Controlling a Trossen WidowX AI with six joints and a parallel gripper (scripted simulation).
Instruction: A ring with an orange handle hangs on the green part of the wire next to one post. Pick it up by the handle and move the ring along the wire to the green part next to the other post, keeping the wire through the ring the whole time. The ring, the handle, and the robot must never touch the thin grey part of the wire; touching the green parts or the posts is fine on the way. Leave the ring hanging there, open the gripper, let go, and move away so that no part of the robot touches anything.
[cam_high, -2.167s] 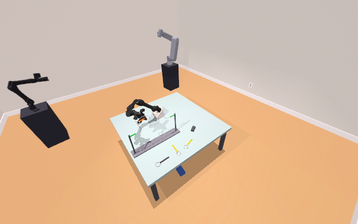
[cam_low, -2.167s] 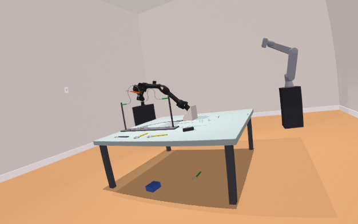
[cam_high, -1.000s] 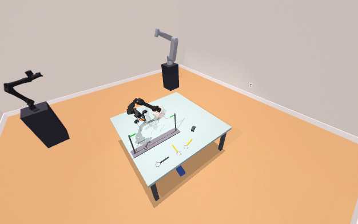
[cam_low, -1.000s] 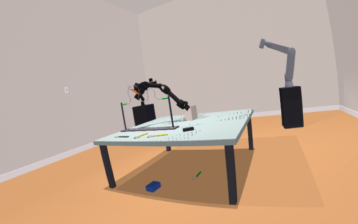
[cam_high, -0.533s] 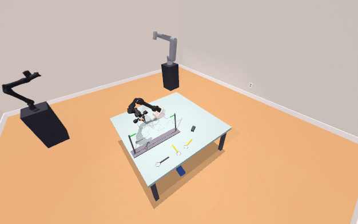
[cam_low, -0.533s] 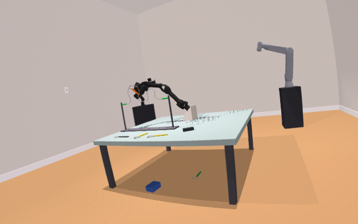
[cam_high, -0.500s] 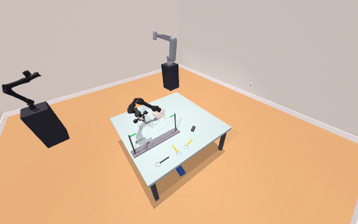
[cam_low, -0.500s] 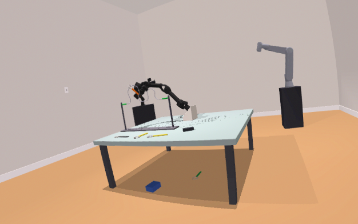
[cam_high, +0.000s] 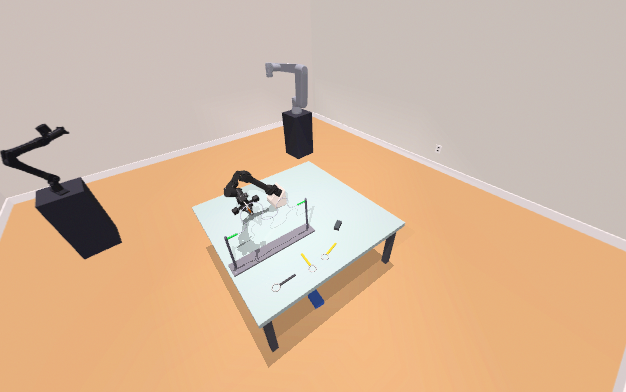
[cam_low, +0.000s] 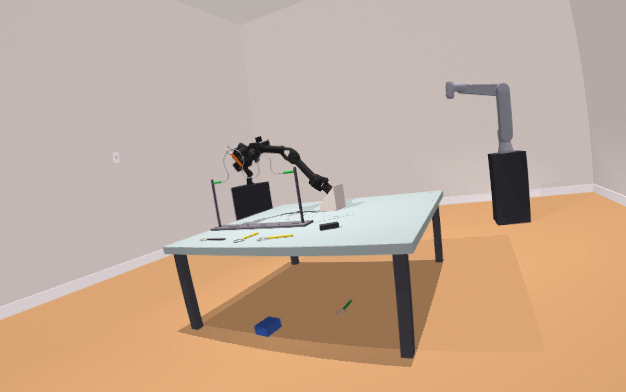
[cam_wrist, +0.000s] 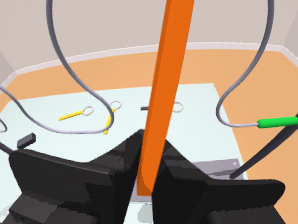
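Note:
My gripper (cam_high: 248, 207) (cam_low: 238, 160) (cam_wrist: 148, 135) is shut on the orange handle (cam_low: 236, 159) (cam_wrist: 167, 90), high above the table. The handle leans, with its ring (cam_low: 230, 149) at the upper end, near the top of the wire's tall bend by the left post in the exterior view. The ring is out of the wrist view; whether it touches the wire cannot be told. The grey wire (cam_wrist: 60, 55) (cam_low: 223, 162) curves on both sides of the handle. Its green ends (cam_high: 232, 236) (cam_high: 301, 203) (cam_low: 217, 182) (cam_low: 288, 172) (cam_wrist: 277, 122) meet the two posts (cam_high: 230, 253) (cam_high: 307, 215) (cam_low: 216, 204) (cam_low: 298, 195).
The posts stand on a grey base (cam_high: 290, 242). Two yellow-handled rings (cam_high: 306, 261) (cam_high: 330, 250), a black-handled ring (cam_high: 287, 281) and a dark block (cam_high: 338, 225) lie on the table (cam_high: 370, 220). A pale block (cam_low: 340, 197) is by the arm's base. Two other arms stand on pedestals away from the table.

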